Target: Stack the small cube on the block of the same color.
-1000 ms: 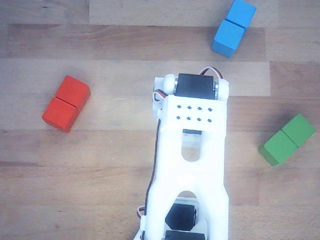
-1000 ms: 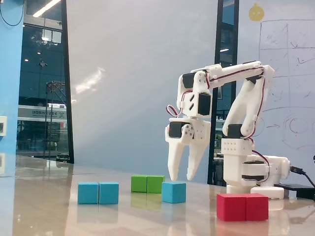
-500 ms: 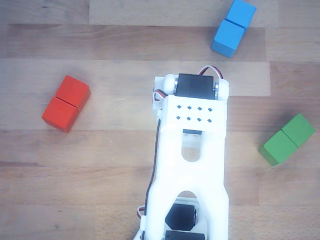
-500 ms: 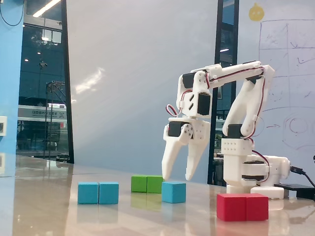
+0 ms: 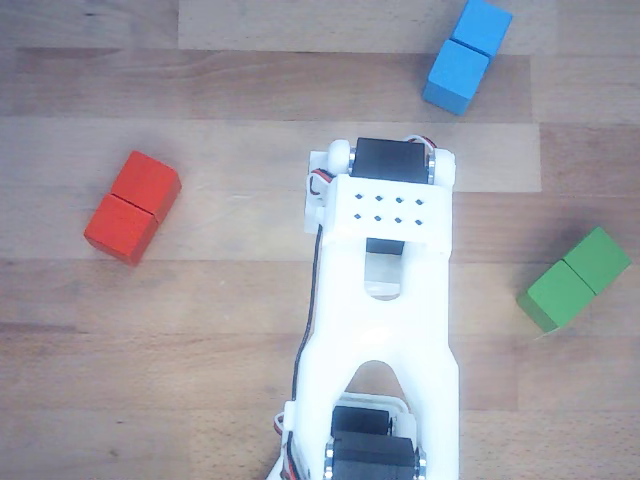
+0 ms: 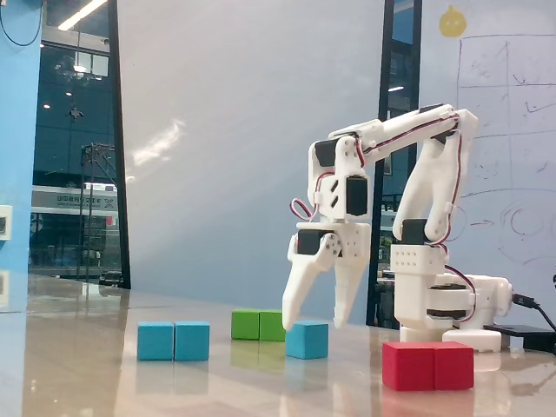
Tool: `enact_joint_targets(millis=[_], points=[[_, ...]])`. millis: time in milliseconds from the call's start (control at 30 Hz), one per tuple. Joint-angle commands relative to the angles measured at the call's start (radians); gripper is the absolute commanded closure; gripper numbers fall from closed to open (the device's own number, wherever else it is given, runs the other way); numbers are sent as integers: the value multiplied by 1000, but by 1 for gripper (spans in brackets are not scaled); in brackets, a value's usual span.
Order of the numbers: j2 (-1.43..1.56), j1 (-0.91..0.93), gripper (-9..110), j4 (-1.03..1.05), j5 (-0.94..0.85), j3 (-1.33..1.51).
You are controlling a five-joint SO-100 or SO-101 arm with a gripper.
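Observation:
The small cube (image 6: 307, 339), light blue, sits on the table in the fixed view. My gripper (image 6: 314, 325) hangs right over it, open, with a fingertip on each side at about the height of its top face. Nothing is held. The block of the same color (image 6: 174, 340), a light-blue oblong block with a middle seam, lies to the left of the cube; in the other view this block (image 5: 465, 55) lies at the top right. There my white arm (image 5: 385, 300) covers the cube and the gripper fingers.
A green oblong block (image 6: 259, 325) lies just behind the cube, and shows at the right as a green block (image 5: 575, 278) in the other view. A red oblong block (image 6: 428, 365) lies at front right, near the arm's base (image 6: 439, 300); from above the red block (image 5: 132, 207) is at the left.
The gripper has opened wider and come down a little over the small cube. The blocks have not moved.

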Motion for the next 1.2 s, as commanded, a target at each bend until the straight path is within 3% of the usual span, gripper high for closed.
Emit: enact_joint_targets(millis=[0,200,1033,1167], points=[[-8,61,70,-23,5,-25],[-15,124,70,-64,-3,-20],[-130,60,70,-114,8,-26],[-130,60,75,-150,-2,-26]])
